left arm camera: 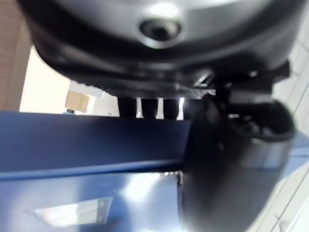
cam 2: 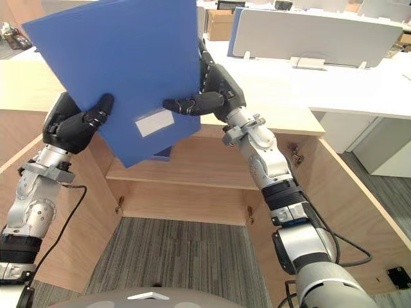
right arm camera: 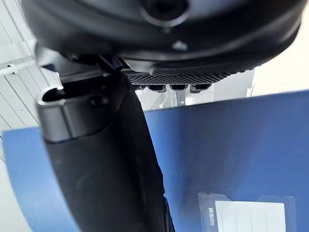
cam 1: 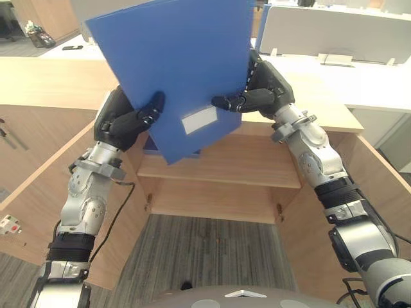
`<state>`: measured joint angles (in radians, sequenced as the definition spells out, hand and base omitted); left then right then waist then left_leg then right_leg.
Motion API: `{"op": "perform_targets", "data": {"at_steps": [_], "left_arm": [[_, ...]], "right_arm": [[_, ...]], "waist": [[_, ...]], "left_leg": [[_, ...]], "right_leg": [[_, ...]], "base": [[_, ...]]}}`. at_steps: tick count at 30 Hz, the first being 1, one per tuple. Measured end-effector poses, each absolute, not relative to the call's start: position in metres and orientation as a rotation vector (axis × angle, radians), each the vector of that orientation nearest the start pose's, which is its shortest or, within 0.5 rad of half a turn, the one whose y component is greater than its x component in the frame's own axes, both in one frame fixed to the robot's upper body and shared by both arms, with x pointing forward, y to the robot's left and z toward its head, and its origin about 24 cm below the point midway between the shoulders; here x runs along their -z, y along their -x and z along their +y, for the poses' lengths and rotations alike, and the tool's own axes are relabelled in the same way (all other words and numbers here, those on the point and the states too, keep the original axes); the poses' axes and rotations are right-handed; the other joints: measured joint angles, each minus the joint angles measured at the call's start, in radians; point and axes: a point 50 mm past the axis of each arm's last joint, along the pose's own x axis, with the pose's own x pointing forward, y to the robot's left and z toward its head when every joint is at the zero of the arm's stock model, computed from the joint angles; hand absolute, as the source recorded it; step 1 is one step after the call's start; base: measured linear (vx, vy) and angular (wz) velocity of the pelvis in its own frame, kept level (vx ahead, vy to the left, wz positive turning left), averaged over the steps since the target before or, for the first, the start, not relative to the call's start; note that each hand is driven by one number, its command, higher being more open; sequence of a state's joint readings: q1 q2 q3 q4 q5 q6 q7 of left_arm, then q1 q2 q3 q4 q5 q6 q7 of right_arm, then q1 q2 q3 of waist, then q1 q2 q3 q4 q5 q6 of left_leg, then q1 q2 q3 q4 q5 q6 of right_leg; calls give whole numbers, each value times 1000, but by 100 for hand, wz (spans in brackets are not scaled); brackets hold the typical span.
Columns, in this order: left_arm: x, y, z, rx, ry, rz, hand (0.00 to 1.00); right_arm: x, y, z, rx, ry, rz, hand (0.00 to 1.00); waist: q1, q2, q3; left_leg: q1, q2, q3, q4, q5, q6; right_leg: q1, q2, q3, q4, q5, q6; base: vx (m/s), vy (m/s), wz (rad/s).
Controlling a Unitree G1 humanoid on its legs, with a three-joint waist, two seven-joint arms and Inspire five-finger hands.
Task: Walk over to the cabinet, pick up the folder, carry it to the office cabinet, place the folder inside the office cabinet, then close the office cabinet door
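Note:
I hold a blue folder (cam 1: 176, 61) with a white label up in front of me, tilted, above the open office cabinet (cam 1: 218, 173). My left hand (cam 1: 125, 122) grips its lower left edge, thumb across the front. On the right edge my right hand (cam 1: 257, 93) is open around it, thumb in front, near the label. In the left wrist view the folder (left arm camera: 87, 145) runs under the thumb of that hand (left arm camera: 227, 164). The right wrist view has the thumb of the right hand (right arm camera: 106, 164) in front of the blue cover (right arm camera: 231, 145).
The cabinet's light wood top (cam 1: 51, 80) spans the view, and a shelf (cam 1: 218, 170) lies below the folder. Its doors stand open on both sides (cam 1: 45, 186) (cam 2: 340, 205). Grey carpet (cam 1: 205, 250) is underfoot. White desks with partitions (cam 2: 308, 35) stand behind.

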<state>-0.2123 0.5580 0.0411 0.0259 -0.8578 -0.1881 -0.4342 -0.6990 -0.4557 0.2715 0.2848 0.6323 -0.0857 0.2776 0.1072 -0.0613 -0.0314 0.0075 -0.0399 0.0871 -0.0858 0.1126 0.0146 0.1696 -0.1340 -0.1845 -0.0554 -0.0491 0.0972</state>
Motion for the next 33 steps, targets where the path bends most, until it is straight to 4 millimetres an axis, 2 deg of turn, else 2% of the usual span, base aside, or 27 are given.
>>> {"op": "perform_targets", "data": {"at_steps": [4,8,9,14,15,19,25,27,29,30,32,33], "left_arm": [[-156,-283,225,504,192,-432,0],[-159,-285,222,557,205,-402,0],[-159,-286,221,570,205,-394,0],[-159,-287,216,611,229,-366,0],[-157,-288,216,610,229,-352,100],[-145,-290,217,599,244,-300,100],[-120,-284,205,678,239,-180,100],[-104,-275,204,685,247,-117,100],[-74,-259,202,657,341,-38,100],[-67,-254,200,651,376,-23,100],[-40,-233,196,613,483,51,100],[-34,-228,194,604,504,70,100]], "right_arm": [[-189,-359,-133,-592,19,-335,100],[-194,-364,-132,-638,92,-299,100],[-194,-366,-130,-651,104,-280,0],[-186,-369,-131,-692,105,-205,0],[-180,-369,-132,-704,110,-173,0],[-159,-367,-133,-752,94,-65,0],[-122,-356,-144,-729,43,40,0],[-117,-351,-143,-751,28,50,0],[-104,-341,-143,-762,8,70,0],[-100,-338,-143,-761,6,78,0],[-84,-327,-146,-764,14,125,0],[-81,-325,-147,-764,20,129,0]], "waist": [[1,-13,-9],[3,-15,-10],[5,-16,-11],[17,-20,-14],[21,-20,-14],[24,-19,-14],[29,-18,-13],[24,-15,-12],[24,-15,-11],[24,-15,-11],[25,-13,-10],[25,-13,-10]], "left_leg": [[-1,1,0,-1,1,0],[-3,3,-1,-3,2,0],[-4,4,-2,-3,2,-1],[-20,13,-5,0,5,-7],[-22,16,-5,0,6,-8],[-24,21,-10,1,8,-11],[-27,19,-25,1,9,-12],[-26,19,-25,0,9,-13],[-26,20,-26,0,7,-15],[-26,20,-26,0,7,-16],[-27,21,-28,0,6,-17],[-28,21,-29,0,5,-18]], "right_leg": [[1,0,-3,0,2,0],[4,-1,-4,-3,8,-1],[4,0,-5,-6,10,-3],[-3,14,-5,-22,22,-10],[-6,14,-5,-22,22,-10],[-5,20,-10,-22,22,-10],[0,20,-27,-22,21,-12],[0,20,-28,-22,20,-12],[0,22,-28,-22,19,-14],[0,22,-28,-22,18,-15],[0,23,-29,-22,17,-17],[0,24,-29,-22,16,-18]], "base": [[-17,-4,1],[-8,-2,0],[0,0,0],[-10,-15,1],[-26,-41,1],[-11,-21,3],[-23,-13,7],[0,0,0],[0,0,0],[0,0,0],[0,0,0],[-19,-22,4]]}}
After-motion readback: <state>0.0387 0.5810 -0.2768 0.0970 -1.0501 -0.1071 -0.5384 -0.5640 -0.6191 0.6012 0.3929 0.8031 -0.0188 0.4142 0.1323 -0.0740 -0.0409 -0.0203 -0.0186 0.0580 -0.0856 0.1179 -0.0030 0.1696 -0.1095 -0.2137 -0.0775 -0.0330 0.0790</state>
